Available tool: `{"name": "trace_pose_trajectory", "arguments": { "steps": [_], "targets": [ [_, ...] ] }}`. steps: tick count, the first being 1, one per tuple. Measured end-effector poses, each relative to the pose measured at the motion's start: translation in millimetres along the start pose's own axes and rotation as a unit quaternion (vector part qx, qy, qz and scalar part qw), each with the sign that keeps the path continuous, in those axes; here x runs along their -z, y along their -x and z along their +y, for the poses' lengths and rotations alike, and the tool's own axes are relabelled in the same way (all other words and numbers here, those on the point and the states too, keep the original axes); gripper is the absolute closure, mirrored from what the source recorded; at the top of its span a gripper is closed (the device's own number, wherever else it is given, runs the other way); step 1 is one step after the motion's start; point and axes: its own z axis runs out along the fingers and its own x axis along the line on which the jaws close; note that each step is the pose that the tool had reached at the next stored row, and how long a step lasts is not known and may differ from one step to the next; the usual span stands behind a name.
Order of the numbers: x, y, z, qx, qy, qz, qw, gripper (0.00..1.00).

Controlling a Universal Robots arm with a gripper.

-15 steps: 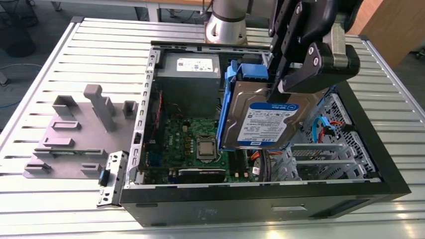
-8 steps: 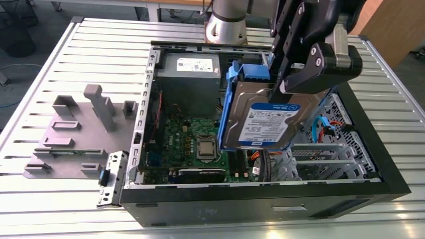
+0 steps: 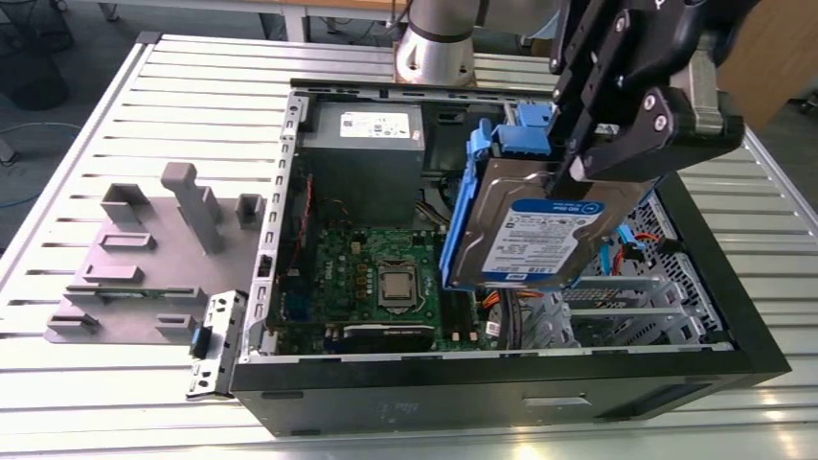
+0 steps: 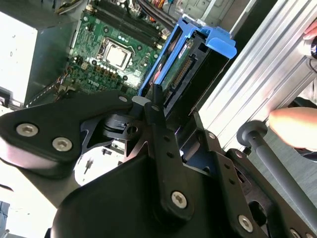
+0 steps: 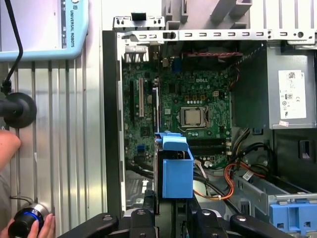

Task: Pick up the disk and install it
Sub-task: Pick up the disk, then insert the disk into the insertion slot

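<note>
Hanging over the open computer case point(image 3: 511, 388) on the counter point(image 3: 102, 412), toward the exterior view's right of the motherboard point(image 3: 371, 278); holding the disk point(image 3: 543, 235) on edge, tilted; pinching its top edge with the gripper point(image 3: 578, 177) closed on it, slanting down from far right.

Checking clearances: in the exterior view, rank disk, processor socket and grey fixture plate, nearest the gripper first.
1. disk, held in the gripper.
2. processor socket, on the motherboard.
3. grey fixture plate, outside the case, exterior view's left.
</note>
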Motion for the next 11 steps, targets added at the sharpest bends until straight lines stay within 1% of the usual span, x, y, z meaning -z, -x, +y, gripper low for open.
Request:
{"name": "trace_pose_trajectory", "arguments": {
  "steps": [4, 11],
  "targets": [
    [-0.3, 0.4, -10.8, 0.000, 0.0000, 0.0000, 1.00000, 0.65],
    [-1.3, 1.2, -31.6, 0.000, 0.0002, 0.0001, 1.00000, 0.65]
  ]
}}
